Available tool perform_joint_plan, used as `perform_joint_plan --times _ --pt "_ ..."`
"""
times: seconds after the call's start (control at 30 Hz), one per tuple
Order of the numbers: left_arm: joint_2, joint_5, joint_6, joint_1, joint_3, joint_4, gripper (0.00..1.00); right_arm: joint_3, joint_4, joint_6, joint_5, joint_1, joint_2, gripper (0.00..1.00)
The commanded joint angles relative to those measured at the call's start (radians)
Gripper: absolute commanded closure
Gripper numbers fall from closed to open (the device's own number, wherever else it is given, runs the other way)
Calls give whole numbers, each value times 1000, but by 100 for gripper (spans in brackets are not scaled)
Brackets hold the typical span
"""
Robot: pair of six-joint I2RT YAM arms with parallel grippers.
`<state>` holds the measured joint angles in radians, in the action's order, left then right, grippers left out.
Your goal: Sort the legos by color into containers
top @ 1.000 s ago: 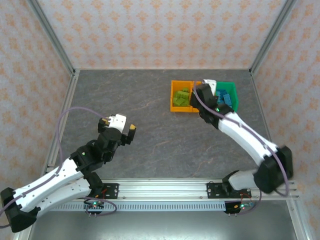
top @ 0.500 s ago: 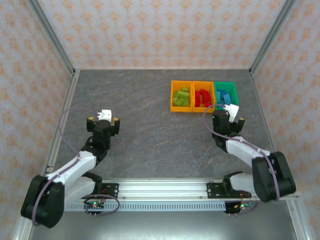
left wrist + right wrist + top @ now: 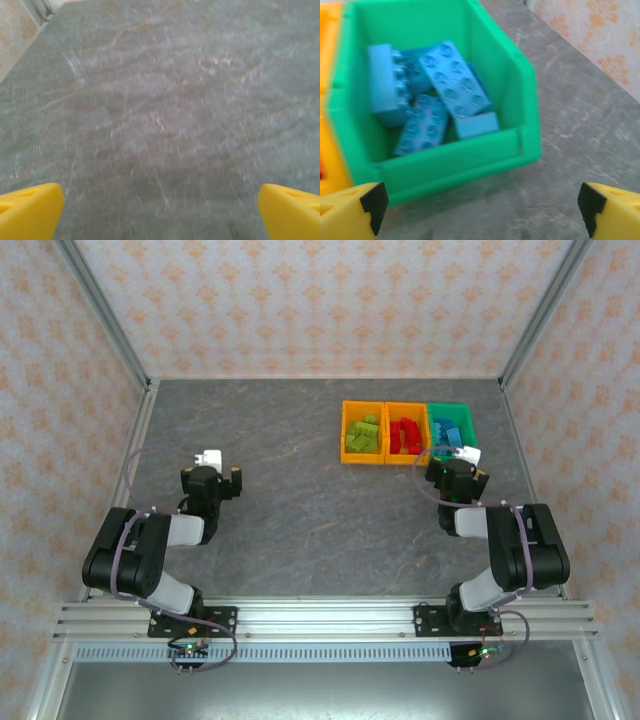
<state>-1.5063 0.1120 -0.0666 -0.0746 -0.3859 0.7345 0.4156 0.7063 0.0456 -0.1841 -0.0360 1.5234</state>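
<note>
Three bins stand in a row at the back right. The left orange bin (image 3: 346, 432) holds lime green legos (image 3: 367, 435). Red legos (image 3: 405, 434) fill the middle orange bin (image 3: 406, 406). The green bin (image 3: 471, 432) holds blue legos (image 3: 450, 430). My right gripper (image 3: 456, 476) sits low just in front of the green bin (image 3: 455, 155), open and empty, with several blue legos (image 3: 452, 85) in plain sight. My left gripper (image 3: 210, 480) rests far left, open over bare table (image 3: 160, 125), its yellow fingertips (image 3: 30, 210) wide apart.
The edge of the middle orange bin (image 3: 329, 175) shows at the left of the right wrist view. Metal frame posts and patterned walls enclose the grey table (image 3: 300, 500). Both arms are folded back near their bases.
The right gripper has pulled back from over the bins to the table in front of the green bin. The left arm has folded back and leftward. Both grippers stay open.
</note>
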Motion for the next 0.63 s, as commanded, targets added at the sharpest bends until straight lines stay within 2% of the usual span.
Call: perform_joint_plan --times 0.0,0.53,0.6 --pt "3 2 40 12 -29 43 0 -5 78 -28 44 -3 -8 1" --pt "6 -14 45 18 -39 14 0 -13 89 -24 41 -5 -8 1" --pt "6 -13 44 18 -39 14 0 -21 105 -40 8 -5 -9 1"
